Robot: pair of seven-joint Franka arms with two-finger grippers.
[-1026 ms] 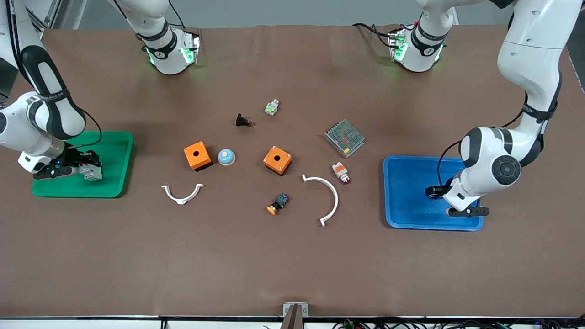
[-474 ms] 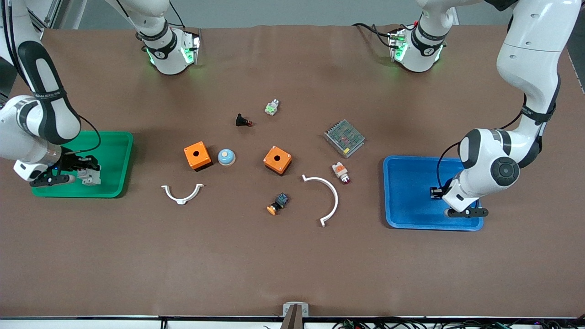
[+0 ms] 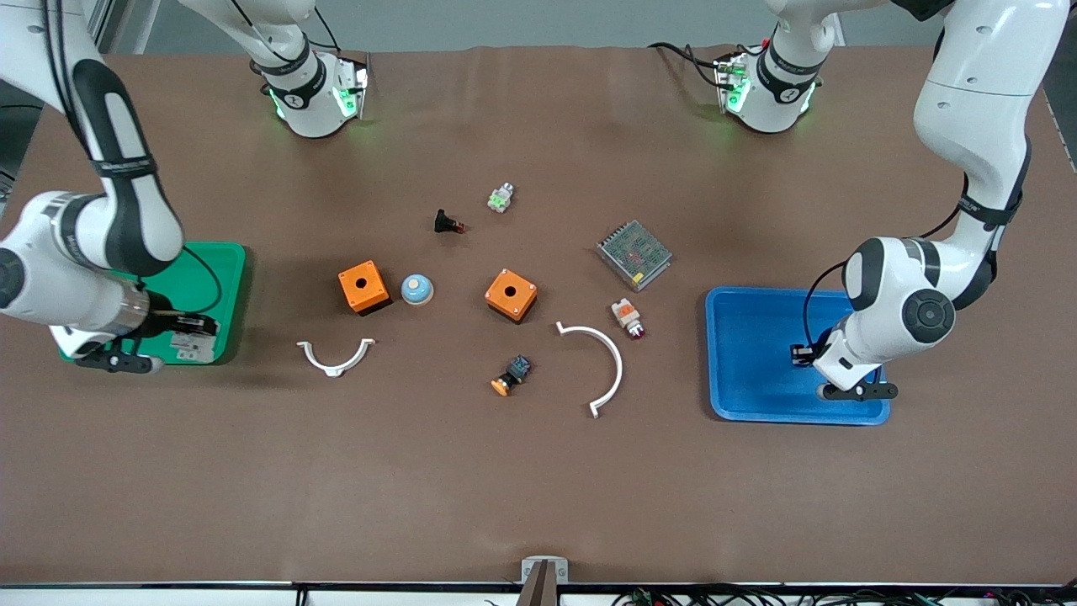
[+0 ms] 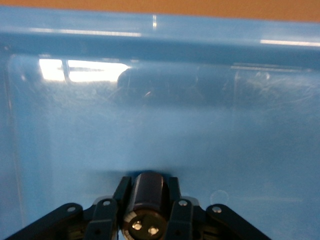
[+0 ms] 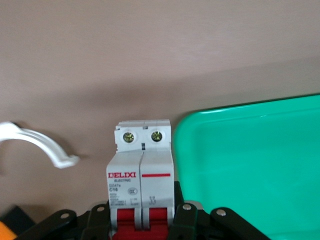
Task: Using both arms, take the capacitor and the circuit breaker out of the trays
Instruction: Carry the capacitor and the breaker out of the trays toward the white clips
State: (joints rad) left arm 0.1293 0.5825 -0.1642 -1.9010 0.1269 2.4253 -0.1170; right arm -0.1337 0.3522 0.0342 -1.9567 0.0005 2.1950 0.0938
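Note:
My right gripper [image 3: 187, 340] is shut on the breaker [image 3: 195, 345], a light-grey block with red levers. It holds it over the corner of the green tray [image 3: 220, 278] that lies nearest the front camera and the table's middle. In the right wrist view the breaker [image 5: 142, 165] sits between the fingers of the gripper [image 5: 142, 216], just left of the tray's rim [image 5: 200, 120]. My left gripper [image 3: 803, 354] is low over the blue tray [image 3: 749, 337]. In the left wrist view it [image 4: 146, 189] is shut on the capacitor [image 4: 148, 192], a black stubby cylinder, just above the tray floor [image 4: 160, 135].
Between the trays lie two orange boxes [image 3: 363, 286] [image 3: 511, 295], a blue-white dome [image 3: 416, 289], two white arcs [image 3: 335, 357] [image 3: 602, 362], a metal mesh box [image 3: 634, 253], a white-orange lamp [image 3: 627, 317] and three small buttons [image 3: 511, 375] [image 3: 446, 222] [image 3: 500, 199].
My right arm has carried the breaker from over the tray's middle to its corner nearest the front camera and the table's middle. My left gripper has hardly moved.

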